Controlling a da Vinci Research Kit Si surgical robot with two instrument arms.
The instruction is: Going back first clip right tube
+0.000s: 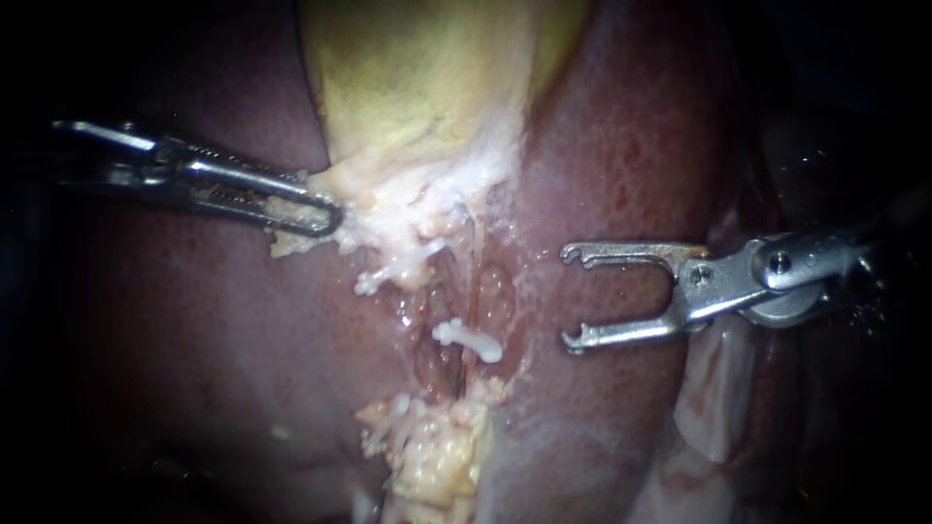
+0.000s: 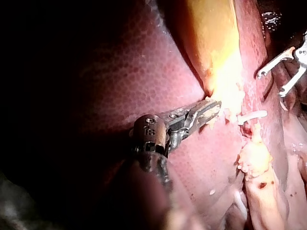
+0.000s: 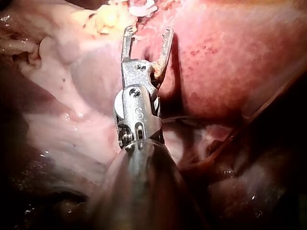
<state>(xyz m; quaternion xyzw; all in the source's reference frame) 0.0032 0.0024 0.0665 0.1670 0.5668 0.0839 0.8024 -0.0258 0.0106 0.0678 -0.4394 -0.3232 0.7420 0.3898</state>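
The big dark red liver (image 1: 194,340) fills most of the scene, and the yellow gallbladder (image 1: 417,78) lies on it at the far side. My left instrument (image 1: 325,215) comes in from the left. Its jaws are closed tight on the white tissue (image 1: 388,209) at the near end of the gallbladder and hold it out to the left. My right instrument (image 1: 573,296) comes in from the right. Its jaws stand wide apart with nothing in them, over the liver, a little to the right of the open groove. In that groove lies what looks like the right tube (image 1: 493,296), pink and wet. The small white clip (image 1: 468,340) sits across it, apart from the empty jaws. So I think the clip is on, and the step now is going back. The next move needs the right instrument to slide away to the right, jaws wide, without bumping the clip or scraping the liver, while the left one holds the tissue steady
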